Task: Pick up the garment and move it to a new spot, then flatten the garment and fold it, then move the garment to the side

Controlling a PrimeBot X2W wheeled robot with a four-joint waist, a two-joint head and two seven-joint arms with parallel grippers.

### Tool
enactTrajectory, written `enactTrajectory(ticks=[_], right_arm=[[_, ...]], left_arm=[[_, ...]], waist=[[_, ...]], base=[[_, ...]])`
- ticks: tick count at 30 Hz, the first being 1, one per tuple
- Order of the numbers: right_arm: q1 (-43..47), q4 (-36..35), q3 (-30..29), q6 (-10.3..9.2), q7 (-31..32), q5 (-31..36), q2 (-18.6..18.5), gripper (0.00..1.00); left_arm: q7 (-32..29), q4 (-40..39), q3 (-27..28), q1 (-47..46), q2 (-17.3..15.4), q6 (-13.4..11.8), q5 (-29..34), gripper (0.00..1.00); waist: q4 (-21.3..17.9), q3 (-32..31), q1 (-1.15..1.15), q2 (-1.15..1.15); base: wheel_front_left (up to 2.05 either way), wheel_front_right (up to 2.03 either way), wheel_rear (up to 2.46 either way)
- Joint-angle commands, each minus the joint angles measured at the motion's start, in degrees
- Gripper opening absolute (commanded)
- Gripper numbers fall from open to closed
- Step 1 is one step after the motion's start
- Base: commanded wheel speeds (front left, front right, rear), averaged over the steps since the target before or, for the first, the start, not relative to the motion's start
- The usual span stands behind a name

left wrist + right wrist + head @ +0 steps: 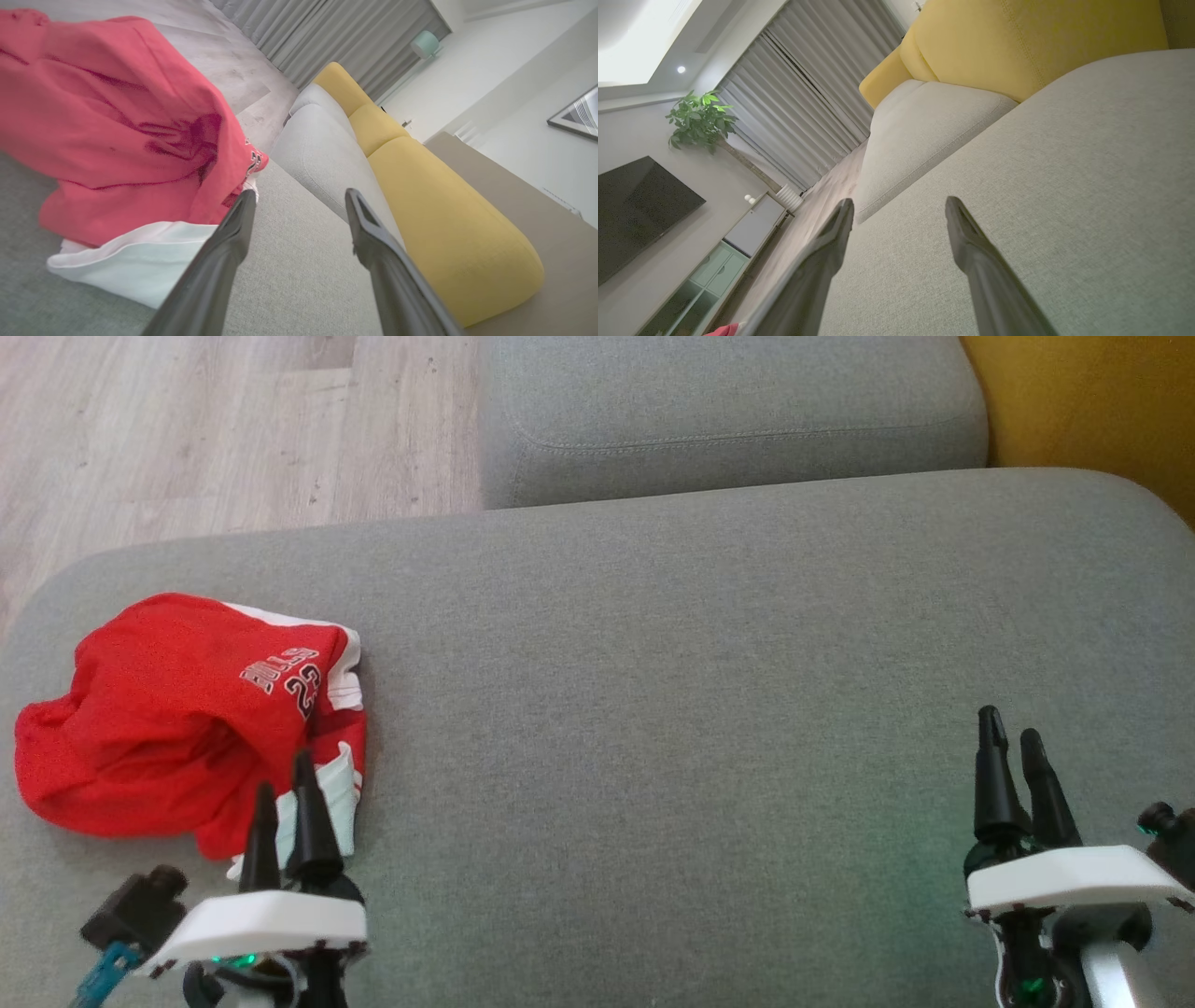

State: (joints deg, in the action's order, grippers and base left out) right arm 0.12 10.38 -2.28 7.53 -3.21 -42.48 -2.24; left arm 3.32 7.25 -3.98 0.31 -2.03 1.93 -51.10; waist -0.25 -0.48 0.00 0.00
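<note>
Hovering beside a crumpled jersey (177, 709) on a sofa, both grippers released

The red Bulls 23 jersey lies bunched near the left edge of the grey seat cushion (653, 709), white trim toward the front. The left gripper (284, 773) stands just beside that trim, fingers spread and empty. The right gripper (1008, 723), equally spread and empty, sits well apart by the cushion's right front corner.
</note>
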Motion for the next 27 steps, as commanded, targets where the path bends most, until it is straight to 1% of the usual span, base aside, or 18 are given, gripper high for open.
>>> enactTrajectory(ticks=[1, 9, 16, 19, 23, 24, 25, 27], right_arm=[[-1.87, -2.48, 1.13, -0.02, -1.03, 3.01, -0.44, 1.00], [-1.58, -3.85, 2.83, -0.02, -2.38, 10.16, -0.47, 1.00], [-1.48, -4.90, 4.52, -0.03, -3.56, 15.07, -0.49, 1.00], [-1.38, -4.95, 4.72, -0.03, -4.07, 18.13, -0.50, 1.00], [-1.36, -4.98, 5.14, -0.03, -4.74, 22.20, -0.51, 1.00], [-1.42, -5.02, 5.18, -0.03, -5.08, 24.23, -0.52, 1.00], [-1.42, -5.02, 5.18, -0.03, -5.08, 24.23, -0.52, 1.00], [-1.45, -4.94, 4.92, -0.03, -5.42, 26.14, -0.52, 1.00]], left_arm=[[0.99, -2.56, -0.06, -1.72, -0.56, -0.25, 3.11, 1.00], [2.33, -3.66, -3.53, -1.91, -1.29, -1.38, 11.02, 1.00], [3.50, -4.94, -6.05, -2.38, -2.30, -2.90, 15.97, 1.00], [4.01, -3.86, -7.32, -2.23, -3.01, -3.15, 18.22, 1.00], [4.68, -3.21, -8.75, -2.69, -3.67, -4.56, 21.78, 1.00], [5.02, -3.37, -9.98, -2.95, -4.23, -5.30, 23.86, 1.00], [5.02, -3.37, -9.98, -2.95, -4.23, -5.30, 23.86, 1.00], [5.35, -3.43, -11.22, -3.18, -4.81, -6.22, 25.83, 1.00]], waist=[[-0.01, -0.03, 0.00, 0.00], [-0.35, -0.03, 0.00, 0.00], [-0.65, 0.23, 0.00, 0.00], [-0.65, 0.20, 0.00, 0.00], [-0.62, 0.14, 0.00, 0.00], [-0.57, 0.13, 0.00, 0.00], [-0.57, 0.13, 0.00, 0.00], [-0.49, 0.13, 0.00, 0.00]], base=[[0.00, 0.00, 0.00], [0.00, 0.00, 0.00], [0.00, 0.00, 0.00], [0.00, 0.00, 0.00], [0.00, 0.00, 0.00], [0.00, 0.00, 0.00], [0.00, 0.00, 0.00], [0.00, 0.00, 0.00]])
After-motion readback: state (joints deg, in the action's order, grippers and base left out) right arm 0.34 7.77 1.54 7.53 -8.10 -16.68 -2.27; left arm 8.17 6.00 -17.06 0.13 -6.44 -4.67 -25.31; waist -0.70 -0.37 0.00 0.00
